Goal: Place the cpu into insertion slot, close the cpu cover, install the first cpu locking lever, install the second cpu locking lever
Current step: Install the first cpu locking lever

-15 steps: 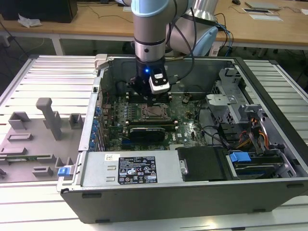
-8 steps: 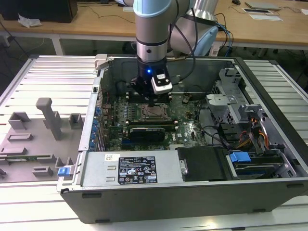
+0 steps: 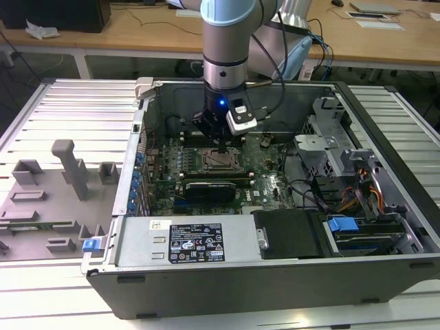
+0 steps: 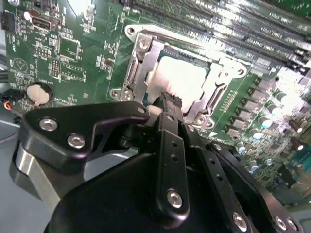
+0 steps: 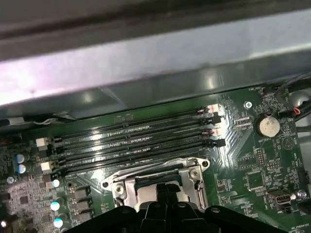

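cpu [image 4: 177,77] part hidden behind end effector [image 4: 171,104]

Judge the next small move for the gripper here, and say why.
Probably a slight lift and a shift off the cover toward a locking lever, though I cannot pick the levers out clearly. In the second wrist view the cpu sits seated and the cover appears flat around it, with the gripper at the cover's edge.

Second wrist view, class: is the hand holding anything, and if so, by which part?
Nothing appears held. The hand is closed with its tip just over the cpu, which lies in the insertion slot under the closed cpu cover.
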Available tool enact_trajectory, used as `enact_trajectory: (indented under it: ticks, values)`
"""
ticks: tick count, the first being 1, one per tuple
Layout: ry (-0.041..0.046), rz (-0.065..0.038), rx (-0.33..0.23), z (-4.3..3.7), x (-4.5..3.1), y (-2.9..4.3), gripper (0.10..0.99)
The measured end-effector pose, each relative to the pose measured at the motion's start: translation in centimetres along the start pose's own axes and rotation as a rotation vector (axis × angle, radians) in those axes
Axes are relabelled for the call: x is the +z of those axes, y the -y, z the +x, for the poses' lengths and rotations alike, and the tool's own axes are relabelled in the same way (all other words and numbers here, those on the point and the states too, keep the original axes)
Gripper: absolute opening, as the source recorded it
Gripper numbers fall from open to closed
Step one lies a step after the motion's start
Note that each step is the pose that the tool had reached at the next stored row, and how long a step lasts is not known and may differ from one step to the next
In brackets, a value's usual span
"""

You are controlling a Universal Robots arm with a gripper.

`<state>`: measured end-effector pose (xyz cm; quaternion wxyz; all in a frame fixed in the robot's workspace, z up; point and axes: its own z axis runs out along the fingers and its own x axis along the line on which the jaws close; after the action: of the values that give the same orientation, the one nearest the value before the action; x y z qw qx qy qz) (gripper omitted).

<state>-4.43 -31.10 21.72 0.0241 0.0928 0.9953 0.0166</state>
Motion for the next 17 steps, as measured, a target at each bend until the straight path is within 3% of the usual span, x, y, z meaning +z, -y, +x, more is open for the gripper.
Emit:
enact_trajectory:
  ticks: [1,3,4,5,6,12,17]
  values:
    - [-0.0001,0.000,-0.004,-0.04,-0.01,0.23,0.106]
    - [0.0005,0.005,-0.014,-0.21,-0.04,1.36,0.106]
    - [0.0009,0.018,-0.015,-0.22,-0.04,1.38,0.106]
    - [-0.0008,0.040,-0.019,-0.22,-0.04,1.38,0.106]
    - [-0.0005,0.043,-0.023,-0.22,-0.04,1.38,0.106]
    - [-0.0017,0.040,-0.118,-0.23,-0.38,1.37,0.106]
    - [-0.0020,0.040,-0.154,-0.31,-1.99,1.31,0.106]
